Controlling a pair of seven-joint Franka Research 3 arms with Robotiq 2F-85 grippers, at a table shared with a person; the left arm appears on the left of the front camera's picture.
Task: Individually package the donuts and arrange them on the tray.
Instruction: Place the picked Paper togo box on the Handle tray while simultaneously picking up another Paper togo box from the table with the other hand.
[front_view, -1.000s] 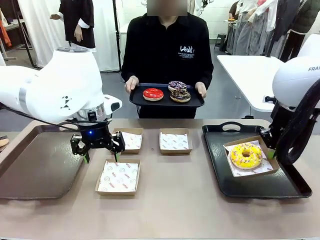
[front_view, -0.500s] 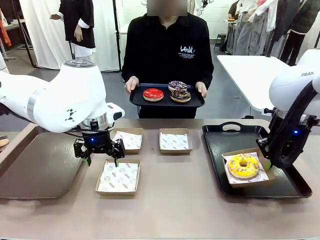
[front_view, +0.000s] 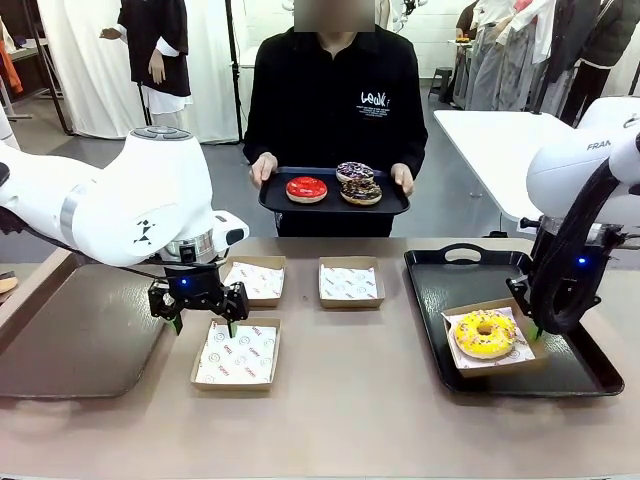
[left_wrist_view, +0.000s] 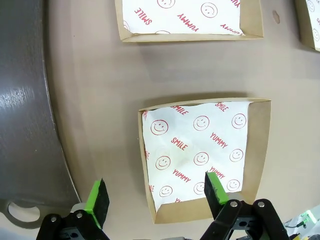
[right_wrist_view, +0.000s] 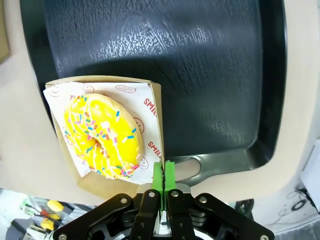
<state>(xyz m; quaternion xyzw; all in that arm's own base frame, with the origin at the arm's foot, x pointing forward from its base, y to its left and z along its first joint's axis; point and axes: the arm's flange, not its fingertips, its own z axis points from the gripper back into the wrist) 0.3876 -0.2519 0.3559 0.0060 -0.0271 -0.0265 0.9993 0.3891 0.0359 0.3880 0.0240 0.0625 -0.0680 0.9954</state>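
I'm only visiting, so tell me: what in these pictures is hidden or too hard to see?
Right gripper, shut on the brown cardboard box under the yellow donut: front view, its own arm hides part of it.
Dark purple sprinkled donut: front view, the chocolate brown donut overlaps it.
Farther paper-lined cardboard box: left wrist view, cut off by the top edge.
Red print on the box papers: front view, too small to read.

This is a robotics lab set up in an open hall. The left robot arm (front_view: 130, 205) and right robot arm (front_view: 585, 165), both white, stand at a tan bench (front_view: 370, 410) facing a person (front_view: 335, 100). Behind are a white curtain (front_view: 85, 60), a black stand pole (front_view: 232, 70), a plain white table (front_view: 500, 145) and grey floor (front_view: 460, 205). Donuts (front_view: 307, 188) and paper-lined boxes (front_view: 238, 352) sit among the gear.
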